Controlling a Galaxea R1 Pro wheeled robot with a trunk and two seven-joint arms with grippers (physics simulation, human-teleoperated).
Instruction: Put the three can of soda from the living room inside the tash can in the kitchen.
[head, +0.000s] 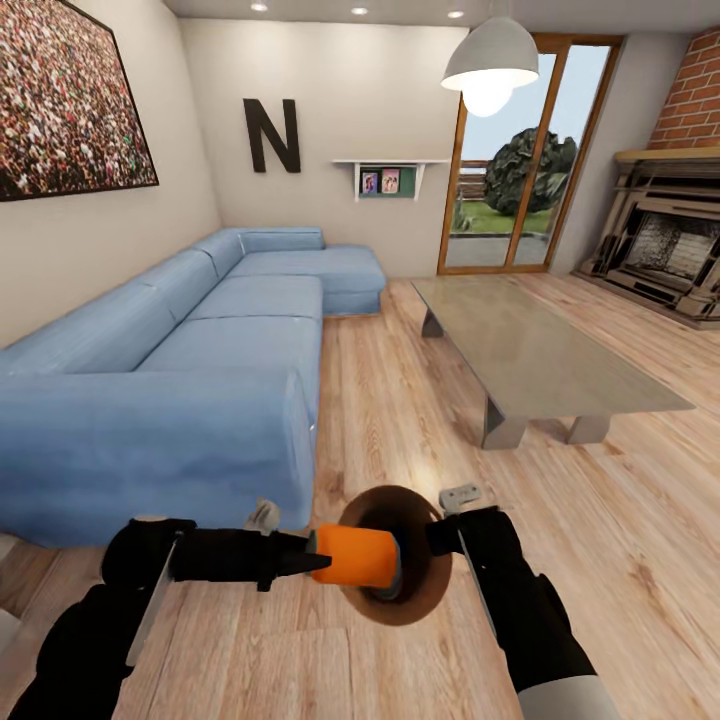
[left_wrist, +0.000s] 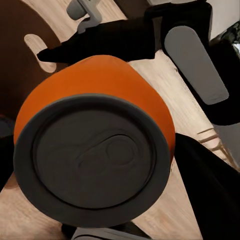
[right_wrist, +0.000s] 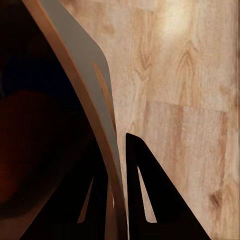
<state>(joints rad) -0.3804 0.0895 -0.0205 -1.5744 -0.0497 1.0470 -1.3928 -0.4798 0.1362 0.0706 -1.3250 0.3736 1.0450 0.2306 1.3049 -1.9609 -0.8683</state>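
Nearest the head camera, at six o'clock in its view, an orange soda can (head: 355, 556) lies on its side, clamped between the fingers of the left gripper (head: 318, 556), its grey top (left_wrist: 92, 160) facing back toward that arm and away from the bin. The can's long axis runs across the robot from nine to three o'clock, and its far end already overlaps the mouth of the trash can (head: 425, 590), whose brown interior opens toward the camera. The right gripper (right_wrist: 116, 200) pinches the bin's rim: in the right wrist view one dark finger (right_wrist: 155, 200) sits outside the pale grey wall and the other inside, closed on the thin edge. So the bin lies at three o'clock from the can, directly along the can's axis, and the left arm is the one carrying it; a push along that axis followed by a release looks like the coming move. Beyond the arms, the light wood floor (head: 400, 390) stretches away, with the blue corner sofa (head: 200, 350) at ten o'clock and the glass low table (head: 530, 350) at one o'clock.
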